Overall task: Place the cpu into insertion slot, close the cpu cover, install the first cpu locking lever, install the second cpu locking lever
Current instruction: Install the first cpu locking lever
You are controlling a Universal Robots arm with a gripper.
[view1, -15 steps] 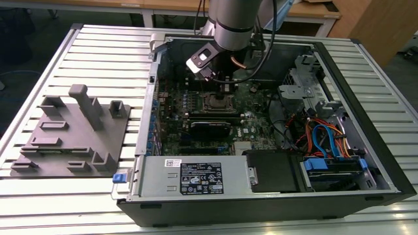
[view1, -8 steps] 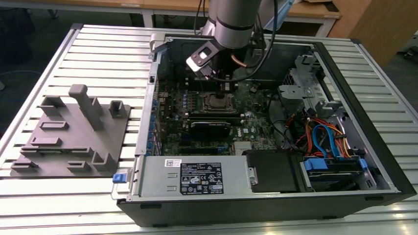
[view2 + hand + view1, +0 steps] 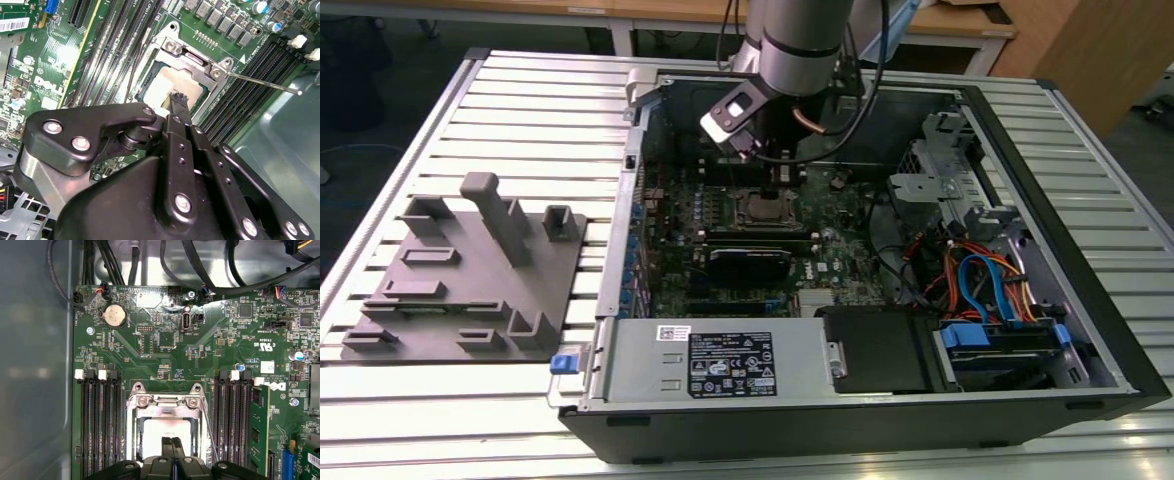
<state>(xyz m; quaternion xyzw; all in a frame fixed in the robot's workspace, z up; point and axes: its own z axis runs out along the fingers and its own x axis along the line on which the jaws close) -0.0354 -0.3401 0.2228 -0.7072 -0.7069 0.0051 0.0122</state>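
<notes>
In the exterior view, the arm (image 3: 794, 50) reaches down into the open computer case (image 3: 1107, 330), which lies on the slatted tabletop (image 3: 534, 90), and stands directly over the insertion slot (image 3: 761, 208). A grey fixture tray (image 3: 467, 270) lies well apart, toward the exterior view's left. In the second wrist view, the tool (image 3: 179, 98) is clenched, fingertips pressed together with nothing between them, at or just above the cpu (image 3: 162, 87). The cpu lies flat in the slot. The cpu cover (image 3: 192, 57) appears lowered around it, and one locking lever (image 3: 260, 82) juts outward as a thin rod, apparently unlatched. In the first wrist view, the cpu (image 3: 167, 430) shows through the window of the cover (image 3: 165, 412), with the clenched tool (image 3: 172, 442) over its near half. Hazards: downward force through the narrow tips may mark or shift the cpu. With the lever unlatched, the cover may lift. A sideways move may snag the rod.
</notes>
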